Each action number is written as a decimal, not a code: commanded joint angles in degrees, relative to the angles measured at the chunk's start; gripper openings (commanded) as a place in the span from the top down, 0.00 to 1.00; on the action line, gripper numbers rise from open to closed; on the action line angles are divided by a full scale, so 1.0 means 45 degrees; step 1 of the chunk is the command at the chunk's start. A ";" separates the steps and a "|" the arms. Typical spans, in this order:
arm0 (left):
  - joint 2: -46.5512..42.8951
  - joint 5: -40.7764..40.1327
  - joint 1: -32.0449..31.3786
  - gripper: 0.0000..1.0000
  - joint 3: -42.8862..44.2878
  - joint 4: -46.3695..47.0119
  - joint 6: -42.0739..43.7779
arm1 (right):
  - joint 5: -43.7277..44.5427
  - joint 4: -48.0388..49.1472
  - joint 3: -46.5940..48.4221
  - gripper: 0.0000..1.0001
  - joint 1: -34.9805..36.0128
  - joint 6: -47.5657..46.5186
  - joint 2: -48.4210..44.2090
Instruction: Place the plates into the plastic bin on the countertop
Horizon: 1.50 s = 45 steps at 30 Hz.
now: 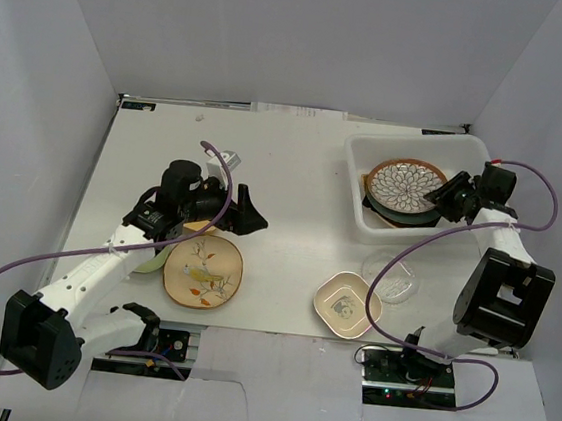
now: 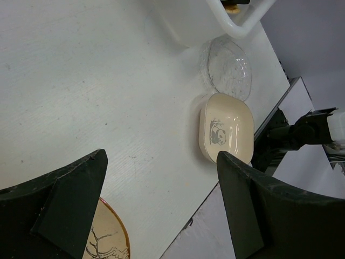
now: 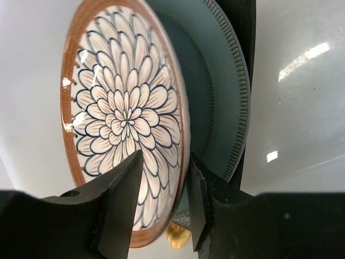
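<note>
The plastic bin stands at the back right of the countertop. My right gripper is opening around the rim of the flower-patterned plate, which sits tilted inside the bin over a teal plate. In the right wrist view the flower plate sits between my fingers, with the teal plate behind it and a bit of yellow below. My left gripper is open and empty above the bird-painted tan plate. A panda dish and a clear glass plate lie in front of the bin.
A green plate lies partly hidden under my left arm. The left wrist view shows the panda dish and the glass plate near the table's front edge, and a bin corner. White walls enclose the table.
</note>
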 commanded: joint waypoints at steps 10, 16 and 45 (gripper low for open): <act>-0.0243 -0.0270 -0.0032 0.07 0.0173 0.0127 0.0221 | 0.4751 -0.0595 0.1734 0.08 0.0373 -0.1633 -0.0045; -0.0379 -0.0855 -0.0032 0.07 0.0330 -0.0068 0.0299 | 0.6666 -0.0266 0.1814 0.10 0.1719 -0.2276 -0.1270; -0.4736 -0.8161 -0.0013 0.02 -0.0529 0.1377 0.0221 | -0.1650 0.9677 -0.1312 0.45 1.5724 0.4320 0.4796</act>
